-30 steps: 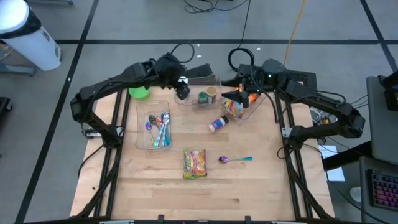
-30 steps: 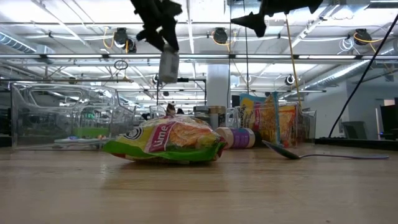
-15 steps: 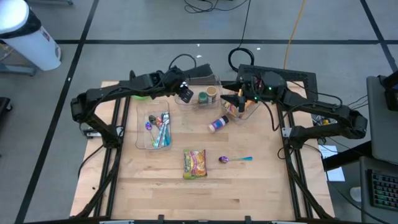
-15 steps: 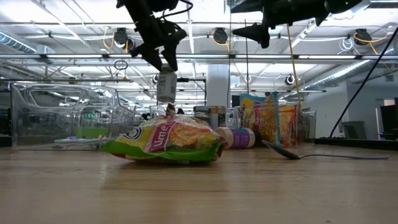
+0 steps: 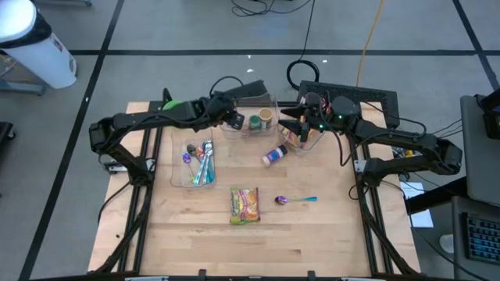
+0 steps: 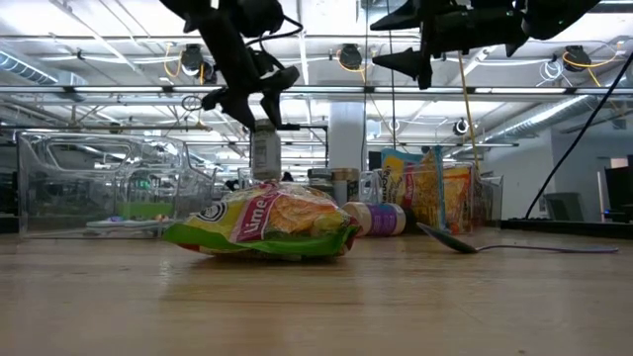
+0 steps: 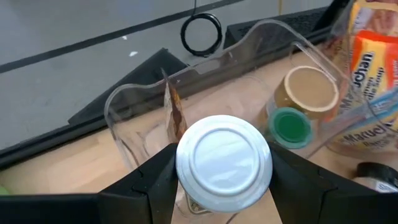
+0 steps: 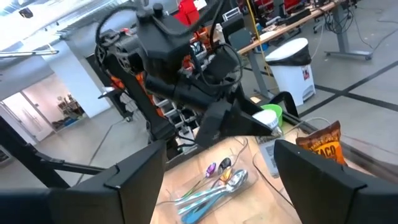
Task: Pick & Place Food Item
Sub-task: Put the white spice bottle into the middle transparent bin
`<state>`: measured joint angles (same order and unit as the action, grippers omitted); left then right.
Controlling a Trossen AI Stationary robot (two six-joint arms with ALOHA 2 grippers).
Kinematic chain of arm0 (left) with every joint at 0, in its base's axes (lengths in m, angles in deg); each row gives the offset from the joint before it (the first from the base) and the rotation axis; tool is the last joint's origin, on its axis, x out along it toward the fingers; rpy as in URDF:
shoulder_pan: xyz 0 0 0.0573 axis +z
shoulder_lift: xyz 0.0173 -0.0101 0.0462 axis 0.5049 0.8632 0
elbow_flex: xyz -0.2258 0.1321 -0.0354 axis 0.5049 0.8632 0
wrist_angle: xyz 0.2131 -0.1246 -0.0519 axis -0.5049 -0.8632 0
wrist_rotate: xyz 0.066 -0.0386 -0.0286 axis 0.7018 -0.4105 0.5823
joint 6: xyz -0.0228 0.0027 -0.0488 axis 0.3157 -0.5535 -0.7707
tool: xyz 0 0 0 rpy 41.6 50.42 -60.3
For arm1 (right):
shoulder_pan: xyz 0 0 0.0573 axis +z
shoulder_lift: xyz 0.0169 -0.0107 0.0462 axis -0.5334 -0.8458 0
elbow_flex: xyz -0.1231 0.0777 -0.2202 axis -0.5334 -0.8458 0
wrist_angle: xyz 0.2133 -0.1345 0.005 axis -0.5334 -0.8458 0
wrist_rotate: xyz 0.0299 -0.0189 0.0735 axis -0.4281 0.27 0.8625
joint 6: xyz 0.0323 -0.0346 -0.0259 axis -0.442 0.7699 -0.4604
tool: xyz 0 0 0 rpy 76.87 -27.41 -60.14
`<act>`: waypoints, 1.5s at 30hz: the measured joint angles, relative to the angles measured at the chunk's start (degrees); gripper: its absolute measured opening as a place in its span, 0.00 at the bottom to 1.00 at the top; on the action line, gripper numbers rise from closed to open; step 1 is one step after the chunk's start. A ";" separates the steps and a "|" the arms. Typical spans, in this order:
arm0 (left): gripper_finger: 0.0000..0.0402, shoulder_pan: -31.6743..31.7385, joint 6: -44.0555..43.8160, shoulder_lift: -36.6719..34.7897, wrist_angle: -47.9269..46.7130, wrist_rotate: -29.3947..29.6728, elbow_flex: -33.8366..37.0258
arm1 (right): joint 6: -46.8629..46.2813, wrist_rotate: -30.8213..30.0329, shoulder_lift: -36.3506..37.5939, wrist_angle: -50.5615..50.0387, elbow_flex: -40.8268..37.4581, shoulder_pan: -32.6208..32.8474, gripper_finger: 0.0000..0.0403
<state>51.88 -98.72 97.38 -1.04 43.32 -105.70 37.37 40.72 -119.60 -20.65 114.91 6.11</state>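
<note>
My left gripper (image 5: 232,119) is shut on a small jar with a white lid (image 7: 224,163) at the open top of the clear bin (image 5: 251,104) at the table's far middle. The jar also shows in the low view (image 6: 264,153). A green-lidded jar (image 5: 255,122) and a tan-lidded jar (image 5: 266,115) stand in that bin. My right gripper (image 5: 291,125) is open and empty, high above a second clear bin of snack packets (image 5: 303,134); it also shows in the low view (image 6: 398,40). My left gripper pinches the jar between its two fingers (image 7: 155,177), on opposite sides just below the white lid's rim (image 7: 186,186). The fingers come slanting down from above. The jar hangs upright below them; whether its base touches the bin's floor I cannot tell.
A clear tray of cutlery (image 5: 195,156) lies at the middle left, with a green bowl (image 5: 173,105) behind it. A spice bottle (image 5: 273,155) lies on its side at the middle. A noodle packet (image 5: 244,204) and a purple spoon (image 5: 295,200) lie nearer the front.
My left gripper has gone down with the jar toward the far middle bin, and the jar has stayed upright. My right gripper has come down a little, still open.
</note>
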 joint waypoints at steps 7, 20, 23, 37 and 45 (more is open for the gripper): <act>0.53 0.00 -2.06 1.36 1.62 1.40 1.48 | 0.71 -1.15 -0.02 0.16 0.00 0.00 0.71; 0.53 -0.02 -3.47 7.43 4.02 1.38 1.53 | 0.32 -1.12 -0.02 0.11 0.02 0.02 0.71; 0.53 -0.02 -3.61 8.87 4.40 1.96 1.53 | 0.25 -1.11 -0.02 0.11 0.02 0.02 0.71; 0.53 -0.06 -5.28 12.65 6.16 2.28 1.53 | -0.12 -1.11 -0.02 -0.04 0.04 0.02 0.71; 0.53 -0.06 -4.84 12.72 6.03 2.25 1.53 | -0.12 -1.09 -0.02 -0.09 0.04 0.02 0.71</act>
<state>51.82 -103.57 110.10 4.99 45.57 -104.17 37.25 39.64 -119.62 -20.74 114.95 6.13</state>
